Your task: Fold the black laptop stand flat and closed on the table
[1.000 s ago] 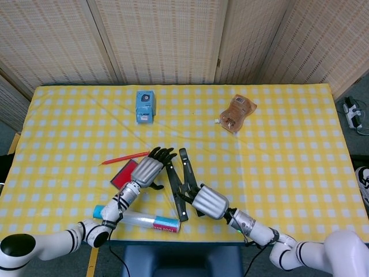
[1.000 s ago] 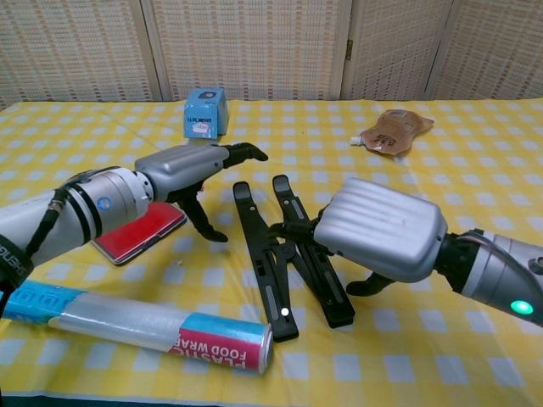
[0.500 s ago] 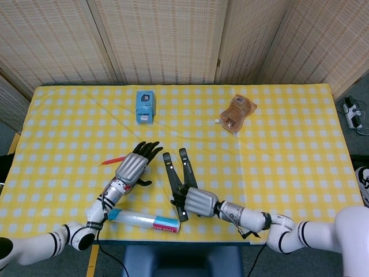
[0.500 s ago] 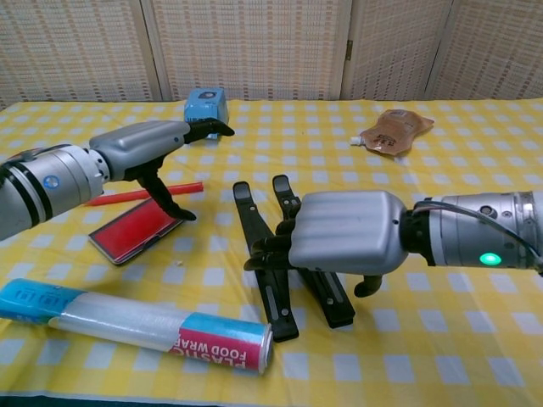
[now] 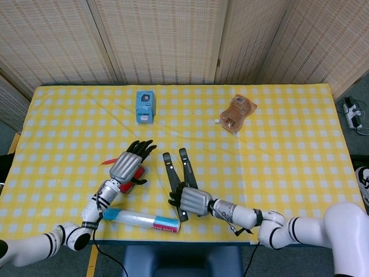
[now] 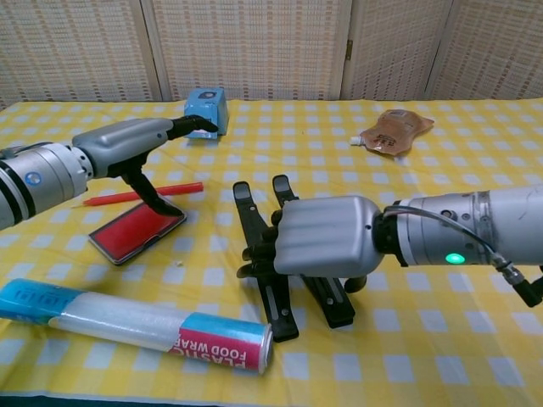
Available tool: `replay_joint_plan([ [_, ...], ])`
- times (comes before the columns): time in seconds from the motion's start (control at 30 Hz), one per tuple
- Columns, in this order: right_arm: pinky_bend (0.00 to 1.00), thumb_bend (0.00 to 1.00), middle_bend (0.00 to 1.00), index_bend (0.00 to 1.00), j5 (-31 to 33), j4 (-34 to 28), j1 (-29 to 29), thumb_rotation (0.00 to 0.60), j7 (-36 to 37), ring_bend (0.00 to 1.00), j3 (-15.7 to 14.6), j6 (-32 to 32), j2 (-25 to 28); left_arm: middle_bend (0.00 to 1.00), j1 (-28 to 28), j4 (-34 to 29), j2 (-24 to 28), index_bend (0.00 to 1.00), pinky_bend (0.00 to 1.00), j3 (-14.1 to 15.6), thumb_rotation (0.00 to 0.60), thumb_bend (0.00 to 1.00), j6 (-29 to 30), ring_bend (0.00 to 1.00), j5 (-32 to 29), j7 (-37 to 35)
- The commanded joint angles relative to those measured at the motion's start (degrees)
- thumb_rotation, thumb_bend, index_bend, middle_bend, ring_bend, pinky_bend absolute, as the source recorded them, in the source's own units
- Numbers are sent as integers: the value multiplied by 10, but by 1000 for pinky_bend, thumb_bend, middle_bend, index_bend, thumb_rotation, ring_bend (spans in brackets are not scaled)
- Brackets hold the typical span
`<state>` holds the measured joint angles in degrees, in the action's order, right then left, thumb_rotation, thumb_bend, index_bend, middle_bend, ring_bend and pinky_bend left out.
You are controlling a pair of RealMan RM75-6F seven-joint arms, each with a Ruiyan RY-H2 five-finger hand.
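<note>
Resting on the black laptop stand (image 6: 265, 280), the right hand (image 6: 327, 237) curls around its bars; at 9 o'clock, the left hand (image 6: 127, 146) hovers, fingers apart and empty.

Worktop (image 5: 288, 167): yellow-white check. Laptop stand (image 5: 170, 167): black. Box (image 5: 145, 106): blue. Pouch (image 5: 236, 113): brown. Pencil (image 6: 161, 192): red. Case (image 6: 136, 233): red.
</note>
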<state>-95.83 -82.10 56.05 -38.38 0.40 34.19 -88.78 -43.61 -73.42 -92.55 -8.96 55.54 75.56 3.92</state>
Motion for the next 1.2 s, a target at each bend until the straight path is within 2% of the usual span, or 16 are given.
replay_joint_plan([
  [0.03,249,132,123,0,1,8,8,600,-8,198,1,-7,-10,0,1,0,1,0,0,0,600,116,0,0,0,-2],
  [0.23,235,131,151,30,4,21,21,600,-27,199,3,-16,-24,0,5,1,4,0,0,1,600,113,3,0,1,-7],
  [0.57,234,141,315,324,-6,45,26,600,-25,257,-5,6,-35,0,8,4,4,0,0,-1,600,113,7,0,3,-16],
  [0.8,235,251,485,544,-28,76,26,600,5,368,-14,44,-43,0,7,9,1,0,0,-2,600,113,9,0,6,-20],
  [0.93,238,258,525,595,-38,87,25,600,23,396,-17,63,-46,0,7,9,2,0,0,-3,600,113,9,0,5,-20],
  [1.0,236,259,501,575,-37,87,25,600,27,386,-17,67,-43,0,6,9,4,0,0,-3,600,113,9,0,6,-14],
  [1.03,226,259,453,508,-32,84,22,600,21,361,-15,65,-39,0,6,10,5,0,0,-3,600,113,12,0,6,-5],
  [1.07,209,260,392,418,-24,79,19,600,12,327,-12,63,-36,0,6,10,6,0,0,-3,600,113,14,0,7,2],
  [1.13,155,262,220,152,-3,58,8,600,-8,221,-3,68,-28,0,7,4,10,0,0,-6,600,113,20,0,5,11],
  [1.2,130,264,133,35,16,36,-6,600,-23,174,5,78,-18,0,8,-2,15,0,0,-9,600,113,23,0,2,17],
])
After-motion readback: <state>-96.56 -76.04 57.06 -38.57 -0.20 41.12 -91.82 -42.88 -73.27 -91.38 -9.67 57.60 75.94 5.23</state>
